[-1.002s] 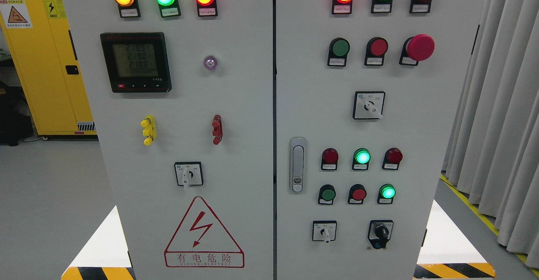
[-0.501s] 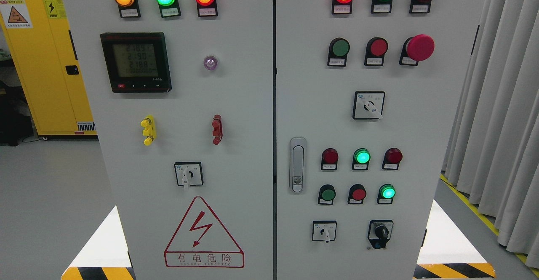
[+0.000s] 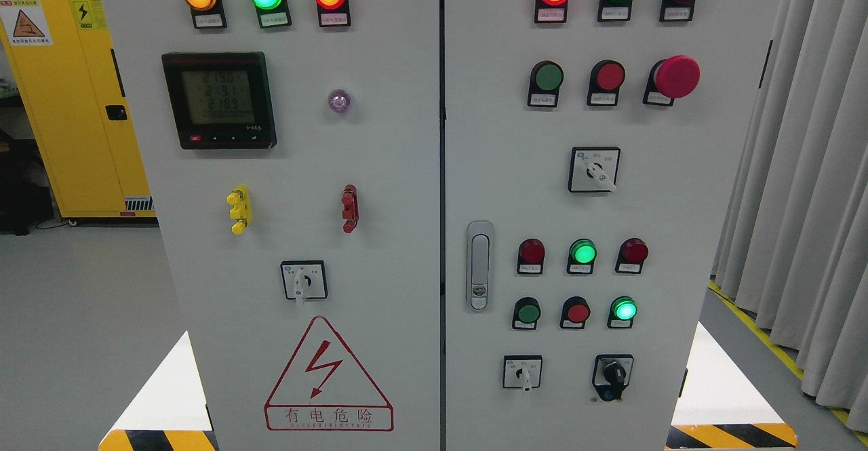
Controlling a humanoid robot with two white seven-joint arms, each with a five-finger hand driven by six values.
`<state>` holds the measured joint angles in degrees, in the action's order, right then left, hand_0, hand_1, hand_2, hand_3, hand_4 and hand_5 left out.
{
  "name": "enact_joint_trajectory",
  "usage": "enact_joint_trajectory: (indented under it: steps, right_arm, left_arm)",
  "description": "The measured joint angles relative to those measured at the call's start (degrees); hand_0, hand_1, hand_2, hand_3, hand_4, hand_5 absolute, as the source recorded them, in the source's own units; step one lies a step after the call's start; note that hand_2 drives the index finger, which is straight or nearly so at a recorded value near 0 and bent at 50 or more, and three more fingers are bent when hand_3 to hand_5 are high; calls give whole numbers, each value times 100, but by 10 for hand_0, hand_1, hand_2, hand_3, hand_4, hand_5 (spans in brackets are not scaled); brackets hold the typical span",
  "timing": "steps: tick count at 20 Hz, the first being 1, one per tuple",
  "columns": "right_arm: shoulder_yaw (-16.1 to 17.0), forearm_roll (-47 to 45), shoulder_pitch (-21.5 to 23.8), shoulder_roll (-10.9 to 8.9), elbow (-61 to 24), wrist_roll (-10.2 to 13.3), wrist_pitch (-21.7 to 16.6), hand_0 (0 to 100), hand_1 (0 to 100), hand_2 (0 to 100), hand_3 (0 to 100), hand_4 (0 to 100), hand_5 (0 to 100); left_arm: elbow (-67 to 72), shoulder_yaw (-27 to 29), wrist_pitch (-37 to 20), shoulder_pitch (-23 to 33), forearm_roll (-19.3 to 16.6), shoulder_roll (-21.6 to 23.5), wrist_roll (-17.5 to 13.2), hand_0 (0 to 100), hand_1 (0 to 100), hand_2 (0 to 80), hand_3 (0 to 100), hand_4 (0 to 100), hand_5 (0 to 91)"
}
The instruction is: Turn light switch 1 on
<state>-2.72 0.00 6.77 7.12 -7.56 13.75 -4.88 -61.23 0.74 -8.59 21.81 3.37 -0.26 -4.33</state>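
No robot hands or arms in head view, so state of the fingers can't be told.

Grey control cabinet (image 3: pixel 380 166) fills frame, two doors, seam down the middle. Labels too small to read, so which control is "light switch 1" can't be confirmed. Candidates: lower group on right door, i.e. indicator row (image 3: pixel 582 253), button row (image 3: pixel 578 312) w/ green one lit at its right end, white-lever selector (image 3: pixel 523 372) and black-knob selector (image 3: pixel 614 375) near door's bottom edge. Another lever selector (image 3: pixel 304 281) sits low on left door, one more (image 3: pixel 594 169) mid right door.

Handling, judged: rigid panel-mounted hardware, won't shift. Button = straight fingertip push on cap centre; selector = pinch small lever/knob and twist, prob. stiff detent, smooth plastic could slip.

Room: panel front open, approach unobstructed. Controls sit close together, so stray press on neighbour is a risk. Red mushroom stop (image 3: pixel 676 76) near upper right edge sticks out; door handle (image 3: pixel 479 265) by the seam. Curtain (image 3: pixel 800 166) at right, yellow cabinet (image 3: pixel 68 98) at left, both well apart.
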Motion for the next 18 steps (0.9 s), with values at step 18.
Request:
enact_joint_trajectory:
  steps: [18]
  right_arm:
    - [0, 0, 0, 0, 0, 0, 0, 0, 500, 40, 0, 0, 0]
  left_arm:
    - [-3881, -49, -43, 274, -188, 280, 1027, 195, 619, 484, 633, 700, 670]
